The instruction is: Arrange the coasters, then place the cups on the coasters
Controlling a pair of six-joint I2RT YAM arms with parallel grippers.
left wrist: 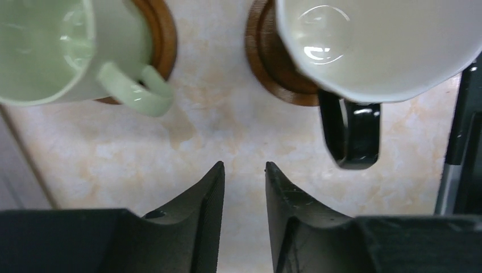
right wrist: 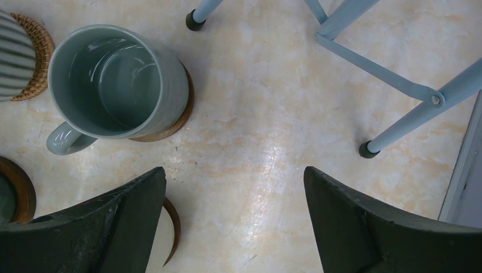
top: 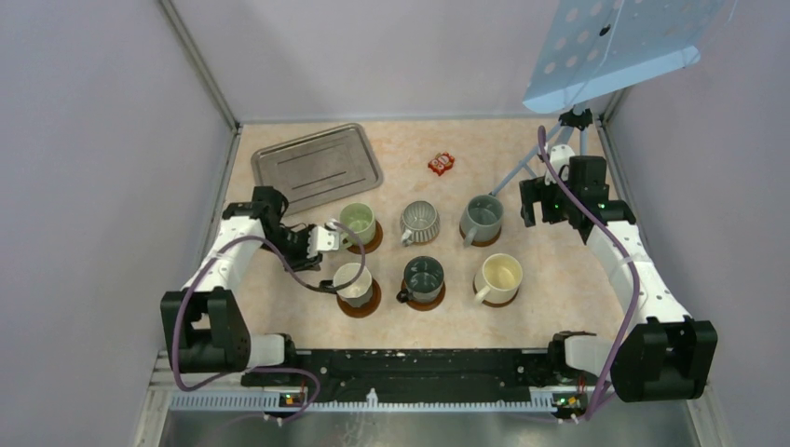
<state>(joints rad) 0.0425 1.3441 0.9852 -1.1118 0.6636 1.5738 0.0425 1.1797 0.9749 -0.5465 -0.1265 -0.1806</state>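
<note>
Six cups stand in two rows, each on a coaster. At the back are the pale green cup (top: 357, 220), the ribbed grey cup (top: 420, 222) and the grey-blue cup (top: 482, 219). In front are the white cup with a black handle (top: 354, 282), the dark grey-green cup (top: 424, 277) and the cream cup (top: 498, 277). My left gripper (top: 328, 240) (left wrist: 244, 165) hovers between the pale green cup (left wrist: 40, 51) and the white cup (left wrist: 375, 45); its jaws are narrowly apart and hold nothing. My right gripper (top: 534, 201) (right wrist: 234, 169) is wide open and empty, to the right of the grey-blue cup (right wrist: 113, 79).
A metal tray (top: 317, 168) lies at the back left and a small red packet (top: 442, 164) at the back middle. A blue stand's legs (right wrist: 398, 79) rest on the table at the back right, under a perforated blue panel (top: 624, 47). Walls close in both sides.
</note>
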